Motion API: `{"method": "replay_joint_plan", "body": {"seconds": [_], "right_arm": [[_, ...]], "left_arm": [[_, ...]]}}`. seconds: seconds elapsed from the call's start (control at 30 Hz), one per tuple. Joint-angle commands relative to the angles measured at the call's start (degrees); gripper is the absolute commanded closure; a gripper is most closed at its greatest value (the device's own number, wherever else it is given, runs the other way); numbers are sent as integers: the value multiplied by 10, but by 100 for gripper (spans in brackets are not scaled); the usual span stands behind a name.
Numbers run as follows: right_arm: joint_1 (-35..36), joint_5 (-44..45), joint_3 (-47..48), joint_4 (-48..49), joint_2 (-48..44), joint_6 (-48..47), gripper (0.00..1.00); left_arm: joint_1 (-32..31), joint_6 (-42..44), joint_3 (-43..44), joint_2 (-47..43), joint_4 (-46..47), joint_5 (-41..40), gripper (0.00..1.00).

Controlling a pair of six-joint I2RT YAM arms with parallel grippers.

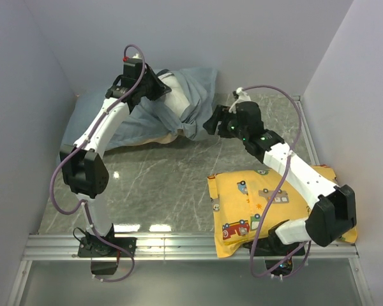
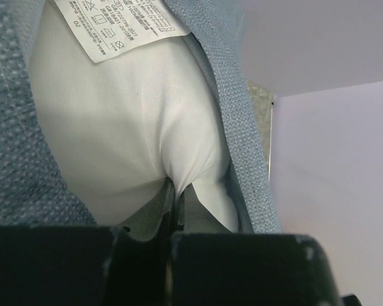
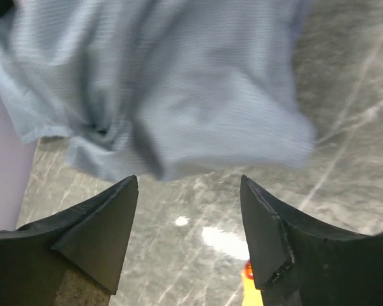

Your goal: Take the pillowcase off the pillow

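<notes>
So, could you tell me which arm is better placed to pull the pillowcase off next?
Right. The right gripper is open, facing the bunched pillowcase; the left gripper is shut on the pillow, anchoring it.

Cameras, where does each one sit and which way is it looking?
Top external: up high behind the arms, looking down on the table; the whole left arm and right arm show.
Left wrist: on the left arm's wrist, looking along the shut left gripper, which pinches the pillow inside the pillowcase.
Right wrist: on the right arm's wrist, looking past the open right gripper at the pillowcase's bunched end and the table.
Shared: all three see the pillowcase.
</notes>
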Motion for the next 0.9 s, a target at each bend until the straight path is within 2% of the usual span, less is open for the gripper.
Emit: {"method": "replay_joint_plan", "body": {"seconds": [0.0, 0.03, 0.13, 0.27, 0.43, 0.53, 0.57, 0.6, 0.7, 0.73, 0.8, 0.87], "right_arm": [[50, 54, 73, -27, 20, -19, 26], [73, 92, 101, -32, 28, -23, 25], [90, 133, 144, -47, 62, -24, 22], [110, 164, 181, -59, 102, -21, 18], [114, 212, 275, -126, 197, -24, 16], [104, 242, 294, -155, 240, -17, 17], [99, 242, 291, -155, 244, -14, 22], [92, 235, 271, -151, 242, -11, 38], [89, 250, 195, -121, 200, -10, 70], [87, 255, 173, -114, 185, -10, 84], [77, 250, 115, -95, 149, -9, 98], [54, 235, 81, -84, 127, -9, 100]], "left_arm": [[-10, -3, 14, -37, 84, -9, 100], [-11, -3, 13, -35, 85, -9, 100], [-15, -6, 9, -33, 87, -14, 100], [-19, -3, 8, -31, 86, -20, 100], [-22, -8, -1, -31, 91, -22, 100], [-23, -6, -1, -33, 91, -24, 100], [-24, -5, 1, -34, 91, -26, 100], [-24, -5, 1, -35, 89, -31, 100], [-23, -3, 7, -39, 83, -47, 100], [-22, -3, 12, -35, 80, -61, 100], [-18, -5, 31, -32, 69, -76, 100], [-11, -15, 33, -34, 75, -93, 100]]}}
